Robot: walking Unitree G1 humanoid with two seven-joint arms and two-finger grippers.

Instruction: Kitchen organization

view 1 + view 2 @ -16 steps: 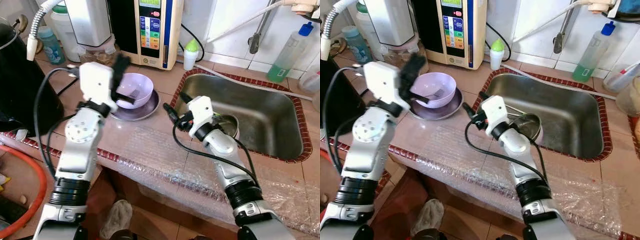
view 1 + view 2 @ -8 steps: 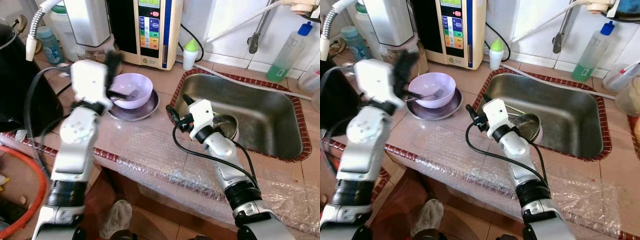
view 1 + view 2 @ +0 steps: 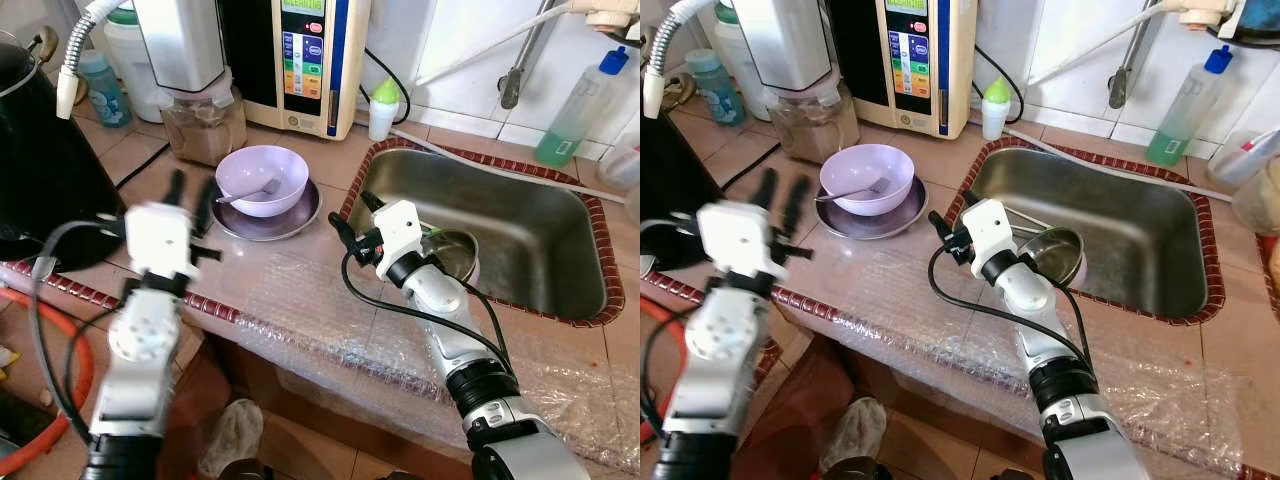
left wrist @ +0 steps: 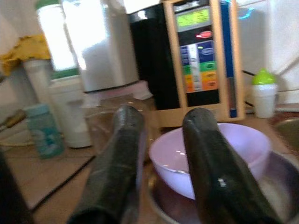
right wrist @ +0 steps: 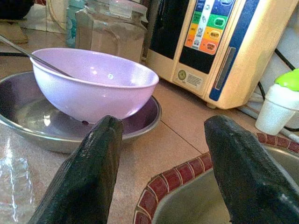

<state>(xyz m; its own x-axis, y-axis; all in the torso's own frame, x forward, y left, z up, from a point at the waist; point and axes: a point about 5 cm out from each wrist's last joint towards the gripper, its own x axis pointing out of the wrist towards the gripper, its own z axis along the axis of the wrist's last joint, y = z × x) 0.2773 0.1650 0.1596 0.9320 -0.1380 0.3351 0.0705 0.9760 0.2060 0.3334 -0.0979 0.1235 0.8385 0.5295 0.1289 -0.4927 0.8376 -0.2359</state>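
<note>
A lilac bowl [image 3: 262, 178] with a metal fork [image 3: 250, 192] in it sits on a steel plate [image 3: 300, 212] on the tiled counter, left of the sink [image 3: 520, 215]. My left gripper [image 3: 190, 200] hovers open and empty near the counter's front, left of the bowl and clear of it; in the left wrist view the bowl [image 4: 224, 154] lies beyond my left gripper [image 4: 163, 114]. My right gripper [image 3: 352, 214] is open and empty at the sink's left rim, pointing at the bowl [image 5: 93, 79] and plate [image 5: 28, 119]. A steel bowl [image 3: 458, 250] lies in the sink.
A water ioniser [image 3: 310, 60], a glass jar [image 3: 203, 125] and a white machine stand behind the bowl. A black kettle [image 3: 40, 170] is at far left. Bubble wrap [image 3: 320, 310] covers the counter's front. A green-capped bottle [image 3: 382, 108] and a soap bottle [image 3: 580, 105] stand by the wall.
My left gripper has drawn back from over the bowl, down and leftward toward the counter's front edge; the fork stays in the bowl. The right arm has hardly moved.
</note>
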